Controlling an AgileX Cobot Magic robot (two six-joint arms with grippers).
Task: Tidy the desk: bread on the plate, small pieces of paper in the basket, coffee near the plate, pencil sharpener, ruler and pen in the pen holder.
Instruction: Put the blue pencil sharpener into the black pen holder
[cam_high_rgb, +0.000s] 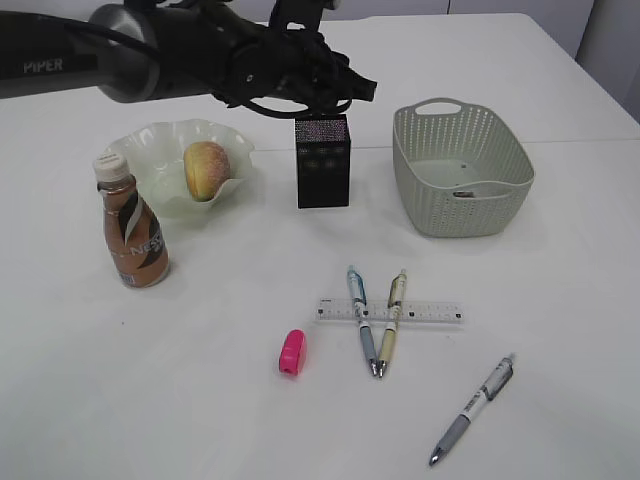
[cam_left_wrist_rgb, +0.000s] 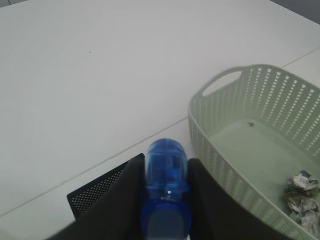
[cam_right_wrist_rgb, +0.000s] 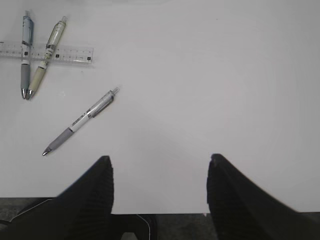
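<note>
Left hand (cam_left_wrist_rgb: 165, 200) clamped on a blue sharpener (cam_left_wrist_rgb: 166, 175) above the black pen holder (cam_high_rgb: 322, 160), right hand (cam_right_wrist_rgb: 159, 192) spread apart over the surface (cam_right_wrist_rgb: 200, 75), pens (cam_high_rgb: 378, 320) across the ruler (cam_high_rgb: 430, 312), pink sharpener (cam_high_rgb: 292, 352) nearby.

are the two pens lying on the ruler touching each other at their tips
Cannot tell. In the exterior view the blue pen and the cream pen cross the ruler and converge at their tips, too close to show contact or gap.
</note>
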